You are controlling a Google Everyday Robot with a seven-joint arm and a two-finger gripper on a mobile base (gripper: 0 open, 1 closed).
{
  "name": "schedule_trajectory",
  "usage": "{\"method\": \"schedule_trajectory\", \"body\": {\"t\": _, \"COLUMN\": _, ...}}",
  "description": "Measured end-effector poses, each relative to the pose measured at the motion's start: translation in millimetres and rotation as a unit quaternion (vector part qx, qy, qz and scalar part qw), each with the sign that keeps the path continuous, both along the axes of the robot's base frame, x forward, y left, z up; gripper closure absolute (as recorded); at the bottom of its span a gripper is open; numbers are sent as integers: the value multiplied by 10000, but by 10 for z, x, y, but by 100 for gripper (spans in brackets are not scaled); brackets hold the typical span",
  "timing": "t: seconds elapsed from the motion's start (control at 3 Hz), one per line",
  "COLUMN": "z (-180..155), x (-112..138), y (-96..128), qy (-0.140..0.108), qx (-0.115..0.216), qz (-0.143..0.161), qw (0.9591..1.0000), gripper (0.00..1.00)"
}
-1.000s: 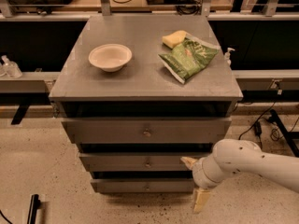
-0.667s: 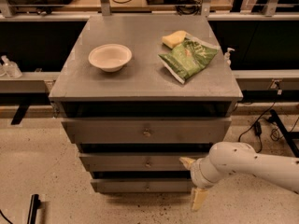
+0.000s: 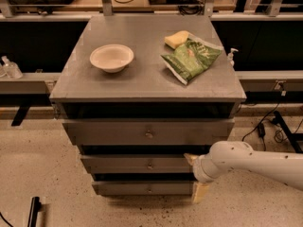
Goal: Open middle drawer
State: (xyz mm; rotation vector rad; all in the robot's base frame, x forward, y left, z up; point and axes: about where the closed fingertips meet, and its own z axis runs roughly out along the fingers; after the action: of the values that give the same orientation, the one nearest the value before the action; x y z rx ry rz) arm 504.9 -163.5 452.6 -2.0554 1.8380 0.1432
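Note:
The grey cabinet has three drawer fronts stacked under its top. The middle drawer (image 3: 128, 164) is a plain grey front with a small round knob (image 3: 150, 165), and it looks closed or nearly so. My gripper (image 3: 193, 176) is on a white arm that comes in from the right. It sits at the right end of the middle drawer front, right of the knob. One yellowish finger (image 3: 190, 158) lies at the drawer's top edge. The other yellowish finger (image 3: 199, 193) hangs down by the bottom drawer. The fingers are spread apart and hold nothing.
The top drawer (image 3: 113, 133) and bottom drawer (image 3: 132, 188) each have a central knob. On the cabinet top (image 3: 142, 79) are a white bowl (image 3: 111, 57), a green chip bag (image 3: 190, 59) and a yellow sponge (image 3: 175, 39). Cables (image 3: 265, 126) lie on the floor at right. A dark object (image 3: 33, 211) lies at the lower left.
My arm and gripper have shifted slightly left, closer to the right end of the drawer fronts. The drawers have not moved.

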Motion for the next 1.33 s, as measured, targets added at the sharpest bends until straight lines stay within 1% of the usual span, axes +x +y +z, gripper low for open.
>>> {"method": "schedule_trajectory", "body": {"t": 0.33, "z": -100, "x": 248, "y": -113, "qy": -79, "qx": 176, "qz": -286, "qw": 9994, "gripper": 0}}
{"method": "schedule_trajectory", "body": {"t": 0.67, "z": -132, "x": 447, "y": -141, "qy": -131, "qx": 268, "qz": -396, "qw": 9988, "gripper": 0}}
{"method": "schedule_trajectory", "body": {"t": 1.0, "z": -265, "x": 582, "y": -161, "qy": -57, "qx": 362, "qz": -541, "qw": 9979, "gripper": 17}}
{"method": "schedule_trajectory", "body": {"t": 1.33, "z": -336, "x": 636, "y": -176, "qy": -33, "qx": 390, "qz": -712, "qw": 9967, "gripper": 34}}
